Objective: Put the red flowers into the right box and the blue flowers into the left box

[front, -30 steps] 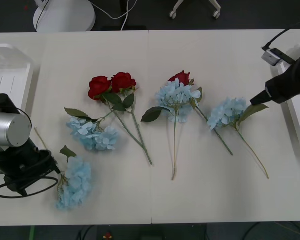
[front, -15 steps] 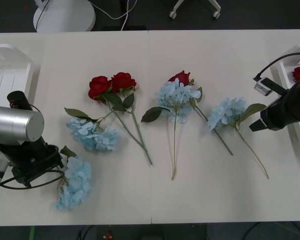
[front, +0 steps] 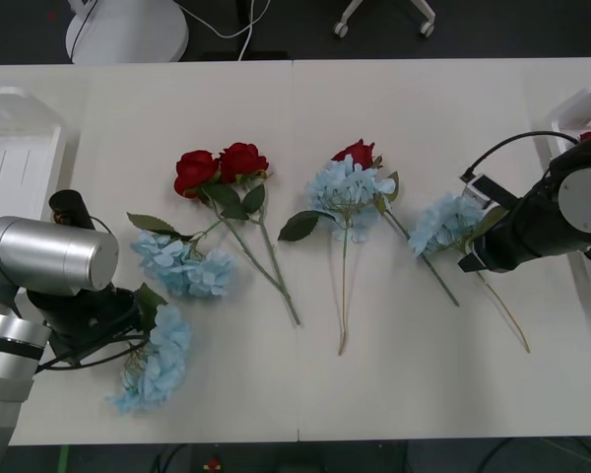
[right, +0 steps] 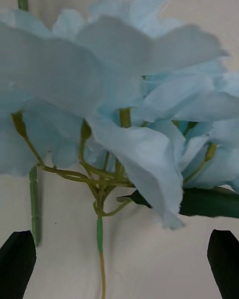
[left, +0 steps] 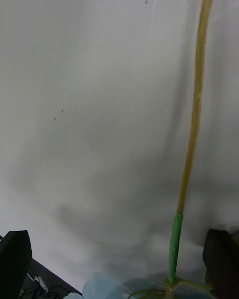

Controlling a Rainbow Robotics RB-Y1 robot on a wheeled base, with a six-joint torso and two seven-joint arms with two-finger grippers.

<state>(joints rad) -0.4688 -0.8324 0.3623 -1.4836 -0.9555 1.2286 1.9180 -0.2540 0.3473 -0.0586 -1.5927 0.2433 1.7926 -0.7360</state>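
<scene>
The left gripper [front: 118, 320], fingers spread wide, sits low by the table's [front: 404, 384] near left corner over one of the blue flowers [front: 156, 360], its stem [left: 191, 129] between the black fingertips [left: 15, 264]. The right gripper [front: 481, 251], also agape, hovers at another blue cluster [front: 445, 221] toward the right edge. Farther back lie the red flowers [front: 219, 166], with the left box [front: 15, 148] and right box [front: 583, 103] at either end.
</scene>
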